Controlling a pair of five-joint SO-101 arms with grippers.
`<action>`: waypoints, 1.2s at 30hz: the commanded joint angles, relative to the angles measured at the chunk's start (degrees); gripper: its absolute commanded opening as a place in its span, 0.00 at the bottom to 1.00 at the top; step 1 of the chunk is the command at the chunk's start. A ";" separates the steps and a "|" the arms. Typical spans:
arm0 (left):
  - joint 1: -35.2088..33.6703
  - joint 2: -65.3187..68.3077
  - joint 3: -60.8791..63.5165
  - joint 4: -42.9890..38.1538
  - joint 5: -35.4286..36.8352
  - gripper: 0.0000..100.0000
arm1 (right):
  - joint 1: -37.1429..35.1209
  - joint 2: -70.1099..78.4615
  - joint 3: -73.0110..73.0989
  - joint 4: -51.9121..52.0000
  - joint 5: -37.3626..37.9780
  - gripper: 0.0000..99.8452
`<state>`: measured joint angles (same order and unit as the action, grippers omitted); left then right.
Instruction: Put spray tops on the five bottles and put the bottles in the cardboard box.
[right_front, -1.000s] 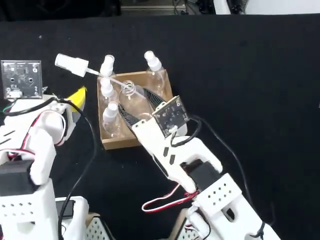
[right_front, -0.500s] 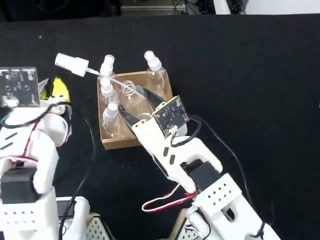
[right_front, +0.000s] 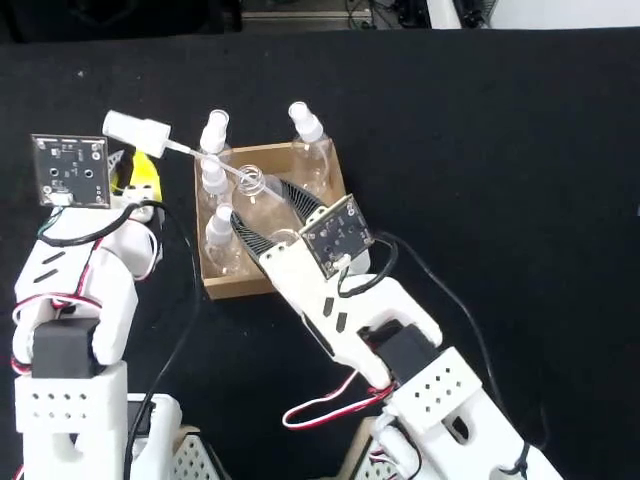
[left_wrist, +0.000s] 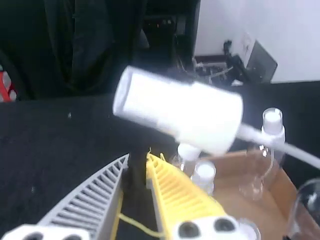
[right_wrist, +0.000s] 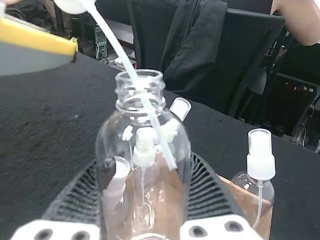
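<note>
Left arm: stands at the left side of the black worktop, reaching away from its base, wrist level with the box's far end.
Left pincer: one grey and one yellow finger, nearly together with a narrow dark gap; nothing between them. The tips sit just under the spray top.
Spray top: white, tilted, just beyond the box's left far corner. Its thin tube slants down into the mouth of the uncapped bottle.
Cardboard box: open-topped, centre of the worktop. It holds three capped bottles in a row along the left wall, upright, and one corner bottle at the far right, also capped.
Uncapped bottle: clear, upright over the middle of the box.
Right pincer: black fingers closed around the uncapped bottle's body, one on each side.
Right arm: runs diagonally from the lower right to the box.
</note>
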<state>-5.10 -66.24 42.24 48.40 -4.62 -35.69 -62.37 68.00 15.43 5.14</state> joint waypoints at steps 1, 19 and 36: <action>1.19 -0.62 1.01 -9.58 0.18 0.04 | -0.79 -0.13 -1.54 0.44 -0.53 0.01; 8.66 -1.32 -1.36 -18.46 0.18 0.04 | -2.46 -0.13 -0.31 0.09 -0.44 0.01; 11.38 -10.37 -2.07 -15.65 0.09 0.04 | -2.02 -0.22 -0.22 0.09 -0.18 0.01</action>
<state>7.65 -75.30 43.56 31.43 -4.70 -37.27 -62.37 68.00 15.43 5.05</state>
